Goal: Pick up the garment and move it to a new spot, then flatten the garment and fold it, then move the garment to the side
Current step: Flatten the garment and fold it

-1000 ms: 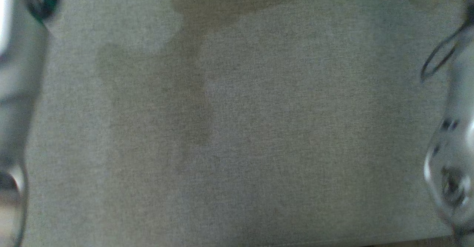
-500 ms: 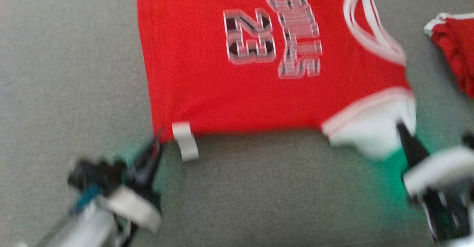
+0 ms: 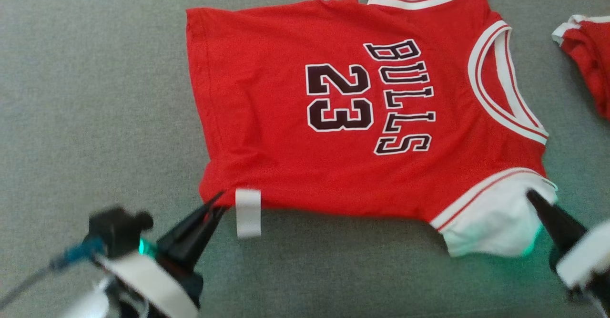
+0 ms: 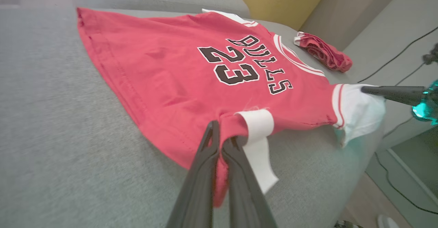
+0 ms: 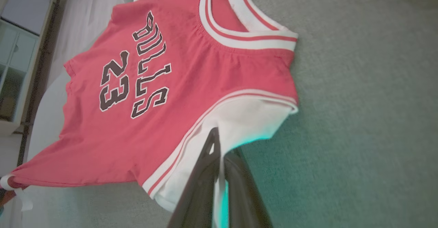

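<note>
- Because it spreads across nearly the whole head view, the grey woven surface [image 3: 95,94] comes first; it looks like upholstery and lies flat and even.
- On it, from the centre of the frame to the upper right, the garment [image 3: 267,127] lies spread out. It is a red jersey, print side up, turned sideways, with its collar toward the right edge and its hem toward the left.
- The jersey looks light, limp and thin, so it will likely sag and crease wherever it goes unsupported. Corners and seamed edges give the surest hold, and two holds well apart should keep it taut.
- At lower right, the white sleeve [image 3: 491,222] bunches slightly where the right gripper [image 3: 533,196] has its fingers pressed together on the sleeve's edge. The right wrist view shows white cloth pinched between them.
- At lower left, the left gripper [image 3: 215,202] is clamped on the hem corner, and the left wrist view shows red fabric caught between its closed fingers.
- Against the upper right edge, a second red cloth [image 3: 588,65] lies crumpled, apart from the jersey.
- Just right of the left fingertips, a white label [image 3: 248,213] hangs off the bottom edge of the jersey. It is too flimsy to pull by.
</note>
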Controlling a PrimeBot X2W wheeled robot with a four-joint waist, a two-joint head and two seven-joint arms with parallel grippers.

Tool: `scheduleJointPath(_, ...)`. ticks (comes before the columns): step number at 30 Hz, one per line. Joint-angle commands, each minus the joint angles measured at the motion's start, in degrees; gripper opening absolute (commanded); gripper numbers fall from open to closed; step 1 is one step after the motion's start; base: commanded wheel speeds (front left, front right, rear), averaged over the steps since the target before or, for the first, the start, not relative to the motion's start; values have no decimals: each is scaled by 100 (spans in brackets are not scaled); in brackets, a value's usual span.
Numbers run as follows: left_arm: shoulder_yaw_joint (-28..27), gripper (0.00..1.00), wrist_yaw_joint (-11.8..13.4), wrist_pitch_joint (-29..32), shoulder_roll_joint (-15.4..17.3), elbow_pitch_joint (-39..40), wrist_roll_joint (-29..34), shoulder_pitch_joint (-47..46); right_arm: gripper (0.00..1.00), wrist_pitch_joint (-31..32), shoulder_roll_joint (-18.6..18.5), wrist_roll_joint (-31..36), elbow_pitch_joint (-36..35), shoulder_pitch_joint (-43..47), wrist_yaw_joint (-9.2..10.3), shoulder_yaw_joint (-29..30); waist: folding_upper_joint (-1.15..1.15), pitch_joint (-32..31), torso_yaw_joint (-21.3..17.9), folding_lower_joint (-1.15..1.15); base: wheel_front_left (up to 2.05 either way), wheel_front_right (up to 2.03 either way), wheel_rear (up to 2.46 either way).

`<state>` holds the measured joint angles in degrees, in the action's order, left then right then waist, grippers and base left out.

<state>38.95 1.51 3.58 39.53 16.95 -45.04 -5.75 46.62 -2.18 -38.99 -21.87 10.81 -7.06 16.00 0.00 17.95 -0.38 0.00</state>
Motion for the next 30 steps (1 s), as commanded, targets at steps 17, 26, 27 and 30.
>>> scheduleJointPath(17, -71, 0, -840, 2543, -183, -1594, -1867, -2941, 1, 2054, -70, 1333, 2175, -3989, -43, 243, 0, 591, 255, 0, 0, 0, 0)
scheduleJointPath(26, -99, 100, -830, 2446, -165, -2045, -1976, -2834, 100, 1186, -70, 1310, 2195, -4303, -43, 35, 0, 541, 174, 0, 0, 0, 0)
scheduleJointPath(27, -159, 100, -799, 2330, -127, -2002, -1988, -2731, 100, 1130, -70, 1368, 2031, -4176, -43, -67, 0, 515, 156, 0, 0, 0, 0)
scheduleJointPath(30, -306, 100, -647, 1963, -24, -1791, -1950, -2387, 100, 1009, -77, 1758, 1377, -3627, -43, -354, 0, 483, 123, 0, 0, 0, 0)
